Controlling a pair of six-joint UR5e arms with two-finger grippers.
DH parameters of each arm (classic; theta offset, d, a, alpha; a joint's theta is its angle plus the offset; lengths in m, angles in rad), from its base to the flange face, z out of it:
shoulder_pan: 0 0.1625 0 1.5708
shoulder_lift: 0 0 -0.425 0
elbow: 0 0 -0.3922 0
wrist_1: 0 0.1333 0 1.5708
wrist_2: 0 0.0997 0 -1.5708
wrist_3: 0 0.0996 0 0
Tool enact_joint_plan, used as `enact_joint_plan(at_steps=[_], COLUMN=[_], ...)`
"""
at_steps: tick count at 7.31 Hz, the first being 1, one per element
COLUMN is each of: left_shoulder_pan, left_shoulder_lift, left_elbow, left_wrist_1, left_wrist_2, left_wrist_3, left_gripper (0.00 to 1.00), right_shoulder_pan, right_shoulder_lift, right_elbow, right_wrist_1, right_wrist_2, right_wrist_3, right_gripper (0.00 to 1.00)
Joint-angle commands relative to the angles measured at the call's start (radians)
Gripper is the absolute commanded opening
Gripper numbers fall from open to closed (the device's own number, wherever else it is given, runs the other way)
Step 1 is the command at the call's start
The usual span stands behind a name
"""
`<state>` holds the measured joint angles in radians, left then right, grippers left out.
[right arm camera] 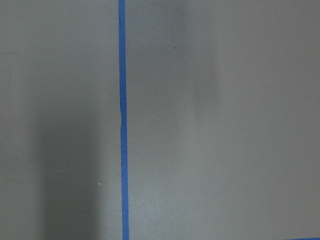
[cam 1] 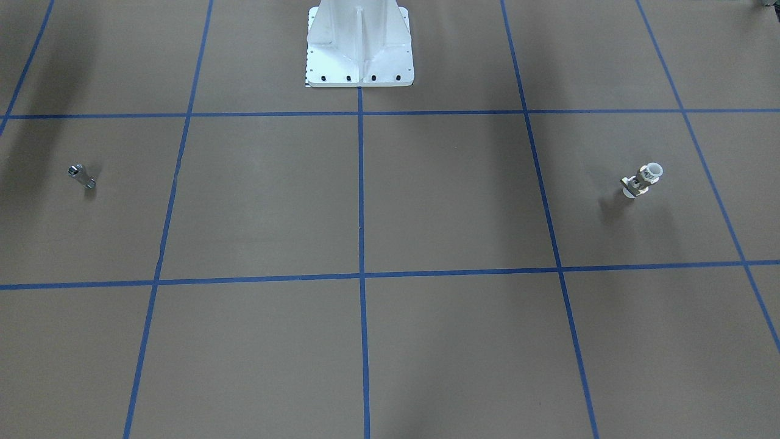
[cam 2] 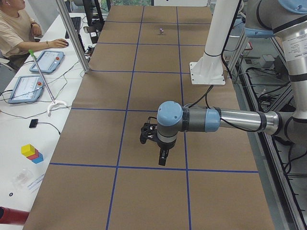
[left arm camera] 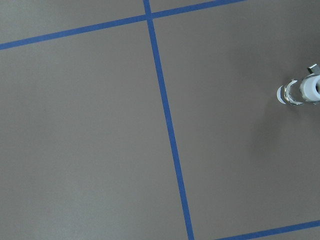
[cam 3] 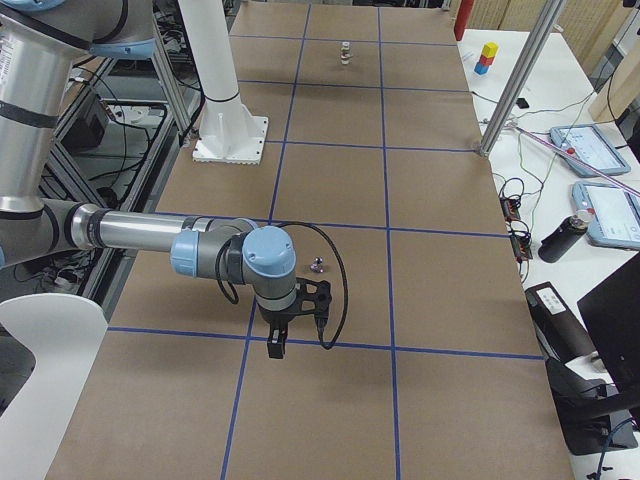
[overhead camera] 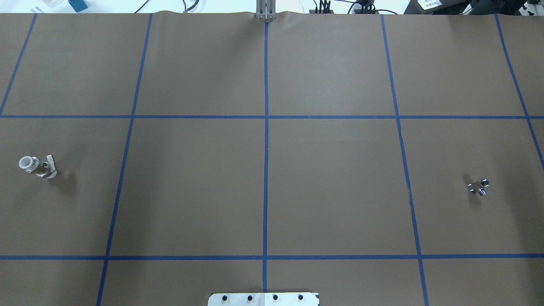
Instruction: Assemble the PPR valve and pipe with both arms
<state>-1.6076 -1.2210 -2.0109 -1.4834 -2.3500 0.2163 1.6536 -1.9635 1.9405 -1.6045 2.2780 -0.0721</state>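
Observation:
The PPR valve (cam 1: 643,178), white with a metal middle band and a whitish tab, lies on the brown table on my left side (overhead camera: 37,165). It also shows far off in the exterior right view (cam 3: 345,52) and at the right edge of the left wrist view (left arm camera: 302,92). The pipe (cam 1: 81,176), a small silvery stub, lies on my right side (overhead camera: 479,186), just beyond the right arm (cam 3: 318,266). The left gripper (cam 2: 162,161) and the right gripper (cam 3: 275,348) hang above the table and show only in the side views. I cannot tell whether they are open or shut.
The white bolted pedestal (cam 1: 359,52) stands at the table's robot side (overhead camera: 263,298). Blue tape lines divide the brown table (overhead camera: 323,187) into squares. An operator (cam 2: 14,28), tablets and a metal post (cam 2: 74,36) are along the far side; more tablets (cam 3: 605,215) are there too.

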Motion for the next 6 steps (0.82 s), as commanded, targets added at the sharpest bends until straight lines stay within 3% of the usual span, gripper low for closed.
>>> enact_joint_plan(at_steps=[1, 4, 6], left_shoulder_pan=[0.0, 0.005, 0.005], left_shoulder_lift=[0.0, -0.015, -0.137], left_elbow=[-0.014, -0.023, -0.019], left_wrist_1=[0.0, -0.002, -0.059], left_wrist_2=[0.0, -0.003, 0.001], left_wrist_3=[-0.009, -0.012, -0.011], left_gripper=[1.0, 1.0, 1.0], right_shoulder_pan=[0.0, -0.002, -0.002], right_shoulder_lift=[0.0, 0.014, 0.043], right_elbow=[0.002, 0.041, 0.028], right_wrist_1=[0.001, 0.005, 0.146], right_wrist_2=[0.0, -0.002, 0.069], right_wrist_3=[0.0, 0.0, 0.011], right_gripper=[1.0, 1.0, 1.0])
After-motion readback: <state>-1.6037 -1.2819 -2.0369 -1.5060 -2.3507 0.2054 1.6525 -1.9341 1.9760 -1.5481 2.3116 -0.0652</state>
